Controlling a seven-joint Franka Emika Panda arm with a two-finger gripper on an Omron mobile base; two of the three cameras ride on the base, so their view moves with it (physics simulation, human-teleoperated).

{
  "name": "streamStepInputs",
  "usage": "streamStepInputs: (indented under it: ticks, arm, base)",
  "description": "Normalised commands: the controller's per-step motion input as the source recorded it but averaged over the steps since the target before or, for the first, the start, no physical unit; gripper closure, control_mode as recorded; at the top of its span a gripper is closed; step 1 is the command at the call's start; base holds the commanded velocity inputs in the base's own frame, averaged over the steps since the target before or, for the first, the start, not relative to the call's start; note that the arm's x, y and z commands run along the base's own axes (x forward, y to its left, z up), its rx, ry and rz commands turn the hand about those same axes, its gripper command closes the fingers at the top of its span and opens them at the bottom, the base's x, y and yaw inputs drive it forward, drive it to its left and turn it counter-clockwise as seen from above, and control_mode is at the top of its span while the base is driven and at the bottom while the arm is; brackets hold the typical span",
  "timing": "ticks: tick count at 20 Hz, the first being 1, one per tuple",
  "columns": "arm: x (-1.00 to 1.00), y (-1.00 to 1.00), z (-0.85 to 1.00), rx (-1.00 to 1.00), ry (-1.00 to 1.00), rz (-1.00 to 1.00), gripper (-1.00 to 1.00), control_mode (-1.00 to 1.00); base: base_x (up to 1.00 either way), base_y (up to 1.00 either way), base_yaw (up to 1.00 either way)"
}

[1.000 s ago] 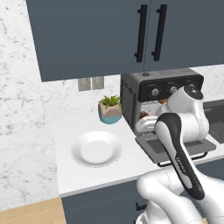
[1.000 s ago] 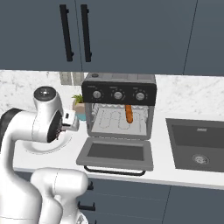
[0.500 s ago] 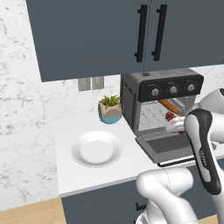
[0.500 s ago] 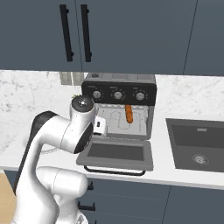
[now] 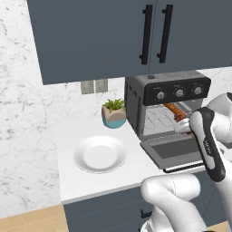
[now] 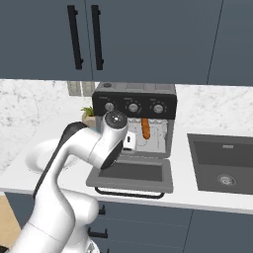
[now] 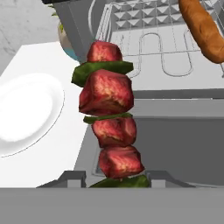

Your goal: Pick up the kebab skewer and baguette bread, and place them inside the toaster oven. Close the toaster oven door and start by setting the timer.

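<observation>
One tool (image 7: pixel 116 178) clenched the kebab skewer (image 7: pixel 109 116) above the dropped toaster oven door (image 7: pixel 175 144), while the baguette bread (image 7: pixel 203 30) lay on the rack inside.

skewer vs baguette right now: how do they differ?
Place: the baguette bread already lies on the wire rack inside the toaster oven; the kebab skewer is outside it, above the dropped door, held in the shut claw.
Look: the baguette is one smooth orange-brown loaf; the skewer is chunky dark red meat with green pieces between.
Both are elongated.
</observation>
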Motion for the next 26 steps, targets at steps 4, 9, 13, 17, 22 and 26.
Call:
streamStepInputs:
  ticks: [4,9,13,17,22,26]
  arm:
    - [0.62,-0.06,-0.40,0.00,-0.13,0.01,1.00,-1.00]
    - [0.51,-0.20,-0.17,0.02,-0.06,0.00,1.00,-1.00]
    - [0.47,-0.24,0.01,0.08,-0.01,0.00,1.00,-1.00]
    - [0.47,-0.03,0.00,0.02,0.00,0.00,1.00,-1.00]
    - [0.52,0.00,0.00,0.00,0.00,0.00,1.00,-1.00]
    - [0.30,0.00,-0.16,0.00,-0.10,0.01,1.00,-1.00]
  base:
    - [0.00,0.00,0.00]
    - [0.00,0.00,0.00]
    - [0.00,0.00,0.00]
    - [0.00,0.00,0.00]
    - [0.00,0.00,0.00]
    - [0.00,0.00,0.00]
